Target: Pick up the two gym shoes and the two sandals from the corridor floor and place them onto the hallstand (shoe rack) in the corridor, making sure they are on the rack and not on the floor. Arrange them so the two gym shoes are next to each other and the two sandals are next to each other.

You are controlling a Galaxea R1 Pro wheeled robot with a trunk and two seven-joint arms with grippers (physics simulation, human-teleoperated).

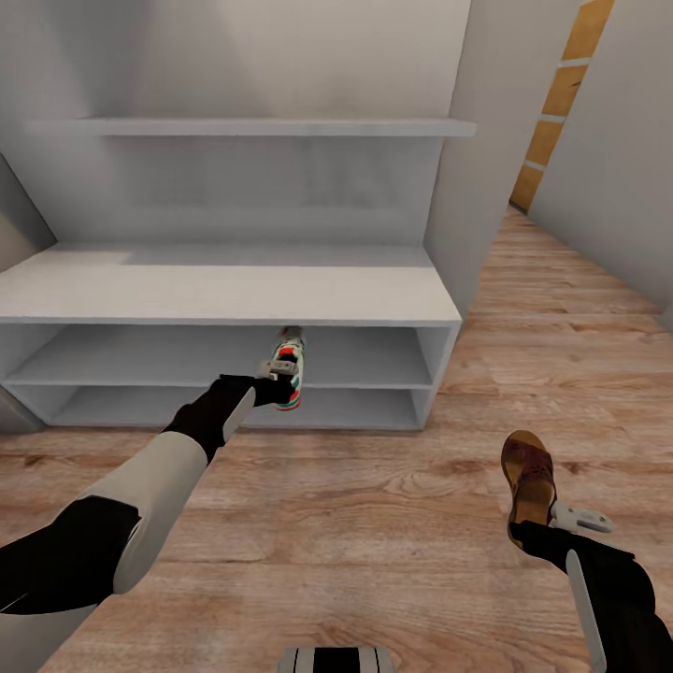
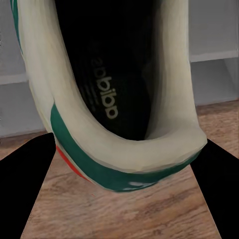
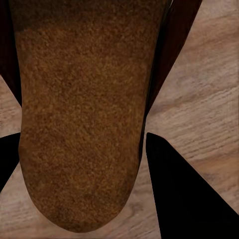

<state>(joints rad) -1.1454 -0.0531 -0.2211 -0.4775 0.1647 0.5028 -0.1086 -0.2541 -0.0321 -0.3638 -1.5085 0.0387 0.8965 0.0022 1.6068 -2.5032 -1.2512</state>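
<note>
A white gym shoe [image 1: 291, 365] with green and red trim hangs heel-first in my left gripper [image 1: 274, 376], which is shut on it. Its toe points into the upper open shelf of the grey hallstand [image 1: 224, 285]. In the left wrist view the shoe's heel collar [image 2: 124, 154] sits between the black fingers [image 2: 25, 194]. My right gripper [image 1: 553, 523] is shut on the heel of a brown sandal [image 1: 528, 472] low over the corridor floor [image 1: 355, 533]. The right wrist view looks down on the sandal's tan footbed [image 3: 74, 124], with a finger [image 3: 194, 194] on each side.
A grey wall shelf [image 1: 252, 127] runs above the bench top. Both open shelves of the hallstand hold nothing besides the shoe's toe. A grey wall panel [image 1: 477, 168] flanks the unit's right end, and the plank floor continues past it toward an orange-panelled wall [image 1: 561, 103].
</note>
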